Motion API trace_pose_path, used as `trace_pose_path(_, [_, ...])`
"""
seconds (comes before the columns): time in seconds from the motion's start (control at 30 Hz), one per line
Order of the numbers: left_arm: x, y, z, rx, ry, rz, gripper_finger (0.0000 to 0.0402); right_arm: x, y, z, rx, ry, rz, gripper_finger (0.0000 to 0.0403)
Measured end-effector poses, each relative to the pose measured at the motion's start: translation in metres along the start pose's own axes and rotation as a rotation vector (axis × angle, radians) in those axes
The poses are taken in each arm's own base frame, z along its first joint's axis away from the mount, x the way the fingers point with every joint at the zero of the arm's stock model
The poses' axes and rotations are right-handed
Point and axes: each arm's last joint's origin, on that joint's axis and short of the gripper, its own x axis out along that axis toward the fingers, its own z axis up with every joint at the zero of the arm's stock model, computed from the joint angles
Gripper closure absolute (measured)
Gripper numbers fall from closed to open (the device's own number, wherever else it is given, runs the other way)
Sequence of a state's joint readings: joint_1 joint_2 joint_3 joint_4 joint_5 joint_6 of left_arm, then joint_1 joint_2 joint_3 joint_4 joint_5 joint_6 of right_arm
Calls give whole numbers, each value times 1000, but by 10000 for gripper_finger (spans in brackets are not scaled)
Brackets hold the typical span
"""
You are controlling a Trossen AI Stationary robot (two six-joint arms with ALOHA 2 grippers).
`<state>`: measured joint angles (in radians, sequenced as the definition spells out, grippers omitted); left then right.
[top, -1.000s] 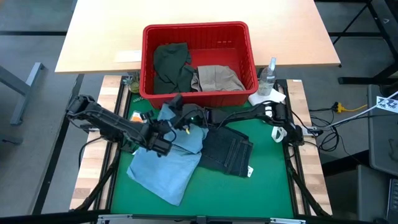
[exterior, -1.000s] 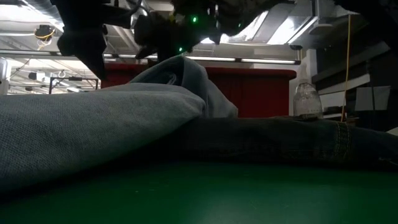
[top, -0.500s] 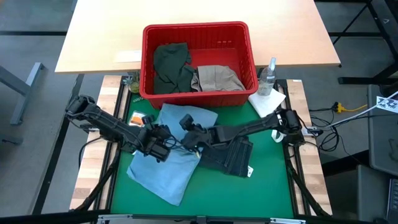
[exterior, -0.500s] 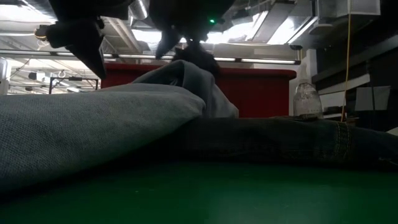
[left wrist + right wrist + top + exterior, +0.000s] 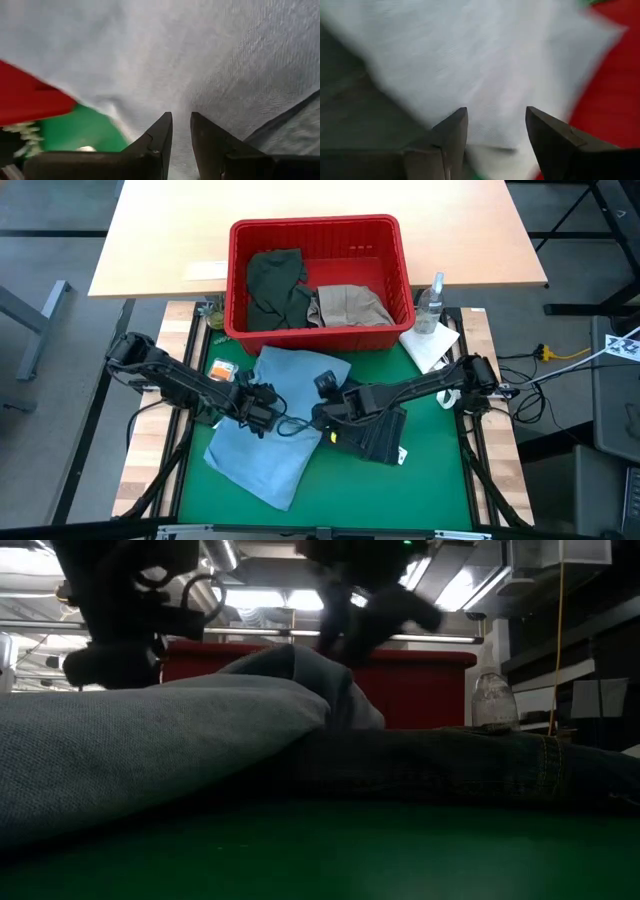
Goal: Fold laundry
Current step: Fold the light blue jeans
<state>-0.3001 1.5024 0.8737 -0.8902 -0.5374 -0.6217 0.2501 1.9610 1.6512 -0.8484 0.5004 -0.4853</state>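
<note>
The light blue denim (image 5: 280, 430) lies spread on the green mat (image 5: 440, 470). Its right edge lies against the dark navy jeans (image 5: 375, 430), which lie bunched beside it. My left gripper (image 5: 268, 408) comes from the left and points down at the denim's middle (image 5: 210, 65). Its fingers (image 5: 161, 131) stand a narrow gap apart with nothing between them. My right gripper (image 5: 320, 398) hangs open over the denim's right part (image 5: 485, 60), clear of it. The olive piece (image 5: 272, 285) and the khaki piece (image 5: 348, 305) lie in the red basket (image 5: 318, 230). My left gripper slants down from the left at the middle of the light blue denim. I cannot tell whether its fingertips touch the cloth.
The basket stands across the far end of the mat. A spray bottle (image 5: 432, 302) and a small white cloth (image 5: 430, 345) are at the far right corner, a small orange item (image 5: 222, 368) at the far left. Bare mat lies along the near edge and near right.
My right gripper has swung from beside the basket toward the near edge, turning as it went, and now hangs over the denim's right part. My left gripper has sunk toward the denim and tipped further down. Neither has opened or shut.
</note>
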Motion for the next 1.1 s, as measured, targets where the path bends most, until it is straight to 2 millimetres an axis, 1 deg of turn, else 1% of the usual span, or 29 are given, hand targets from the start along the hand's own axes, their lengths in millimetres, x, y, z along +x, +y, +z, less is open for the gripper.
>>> trace_pose_path(0.07, [5,-2,-2,-10,5,-38,335,0,6,-5,55,27,109,201])
trace_pose_path(0.13, [9,-4,-4,-23,1,-67,335,1,17,-10,66,53,190,201])
trace_pose_path(0.33, [13,-9,-4,-49,-15,-137,336,19,57,-26,61,142,289,201])
trace_pose_path(0.43, [12,-11,-2,-62,-15,-183,336,35,72,-37,87,156,311,201])
trace_pose_path(0.57, [11,-16,1,-125,-6,-268,336,49,89,-53,105,156,377,201])
trace_pose_path(0.67, [8,-22,5,-187,-21,-368,336,53,96,-63,89,195,417,201])
trace_pose_path(0.77, [2,-32,10,-213,-60,-490,336,45,95,-68,26,228,438,201])
trace_pose_path(0.87, [-7,-41,13,-210,-95,-581,335,33,90,-76,-10,256,445,201])
trace_pose_path(0.97, [-22,-46,19,-193,-126,-606,335,18,84,-82,-15,257,434,201])
trace_pose_path(1.1, [-40,-47,28,-121,-156,-606,335,-5,70,-84,20,183,402,201])
